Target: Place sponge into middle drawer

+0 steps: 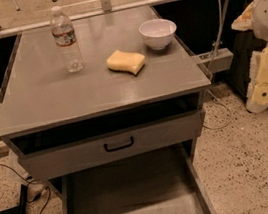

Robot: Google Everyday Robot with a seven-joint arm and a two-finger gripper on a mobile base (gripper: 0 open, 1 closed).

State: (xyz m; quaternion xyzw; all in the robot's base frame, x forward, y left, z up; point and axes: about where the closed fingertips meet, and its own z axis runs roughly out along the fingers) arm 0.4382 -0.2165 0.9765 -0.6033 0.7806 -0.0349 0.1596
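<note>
Gripper point(264, 86) hangs beyond the table's point(71, 96) 3 o'clock edge, fully open, while your sponge point(126, 61) lies free on top, bowl point(158, 33) at its 1 o'clock, bottle point(66, 39) at 10, and the middle drawer point(133, 197) stands open at 6, ready to receive it.

1. This looks like a lab or workshop test space: a plain grey metal cabinet point(96, 92) stands on a speckled hard floor point(254, 161).
2. A white cable point(219, 12) dangles at upper right, below bare metal framing point(108, 6).
3. The robot's gripper point(264, 83) hangs at the right edge.
</note>
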